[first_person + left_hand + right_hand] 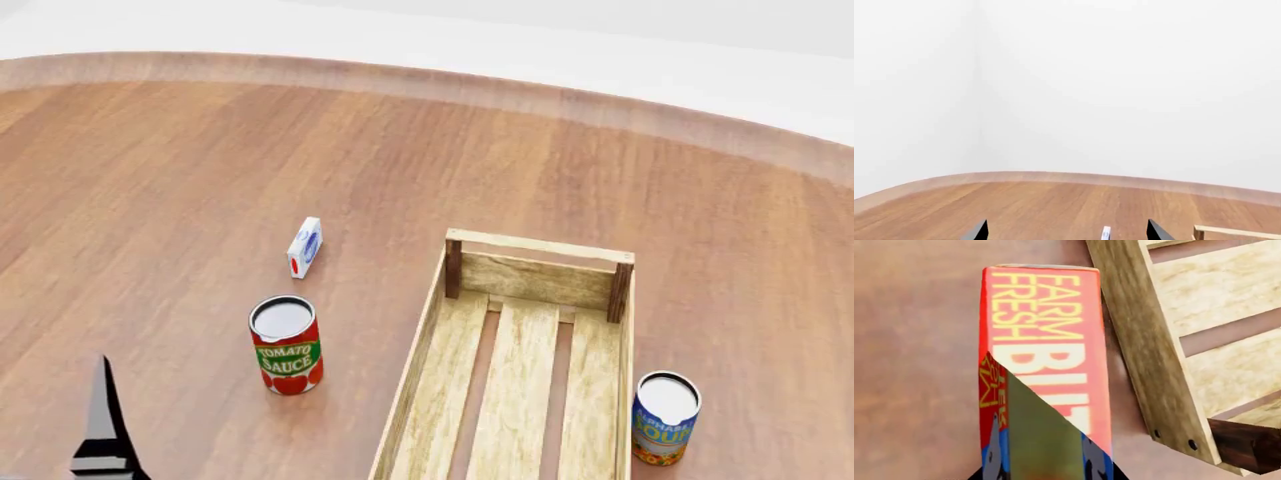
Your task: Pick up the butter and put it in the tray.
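The butter (1044, 320), a red-orange carton lettered "FARM FRESH BUTTER", fills the right wrist view and sits between the jaws of my right gripper (1047, 474), which is shut on it. It hangs just beside a corner of the tray (1141, 340), outside the rim. In the head view the tray (534, 246) is a long pale slatted crate with nothing in it; the butter and the right gripper are out of that view. My left gripper (1067, 236) is open and holds nothing, low over the wooden floor.
A tomato sauce can (286, 345) stands left of the tray. A small white-blue-red carton (304, 247) (1105, 232) lies further back. A soup can (665, 418) stands at the tray's right side. One left finger (104, 425) shows at the lower left.
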